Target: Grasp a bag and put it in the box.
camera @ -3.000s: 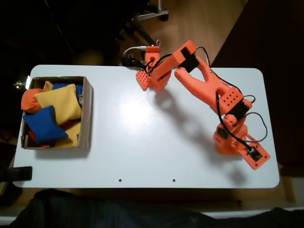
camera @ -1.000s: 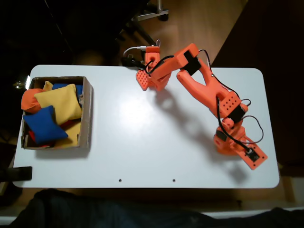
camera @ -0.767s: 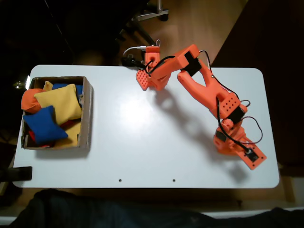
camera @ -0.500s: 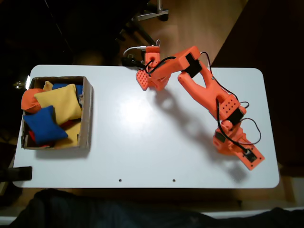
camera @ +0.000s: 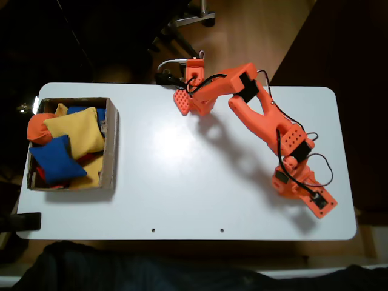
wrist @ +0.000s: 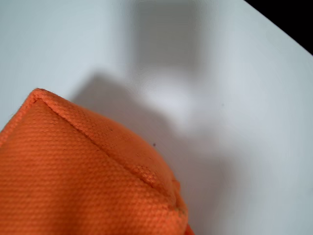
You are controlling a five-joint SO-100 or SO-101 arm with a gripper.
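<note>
The cardboard box (camera: 111,145) sits at the left end of the white table (camera: 182,182) in the fixed view, crowded with bean bags: a yellow bean bag (camera: 77,129) on top, a blue bean bag (camera: 56,159) in front of it, a rounder orange bag (camera: 37,128) at the left wall, with more yellow and blue fabric showing beneath.

The orange bag (wrist: 73,181) looms close in the wrist view, its seamed corner raised over the table's bare surface; in the fixed view it sits under the gripper near the table's right end, well apart from the box. The gripper (camera: 189,100) is right at the bag there, but whether its jaws are closed on it cannot be told.

Compared with three seconds ago, the arm's base has swung slightly and the elbow has shifted right, while the gripper has come down a little. The box's contents are unchanged.

No writing is legible.
</note>
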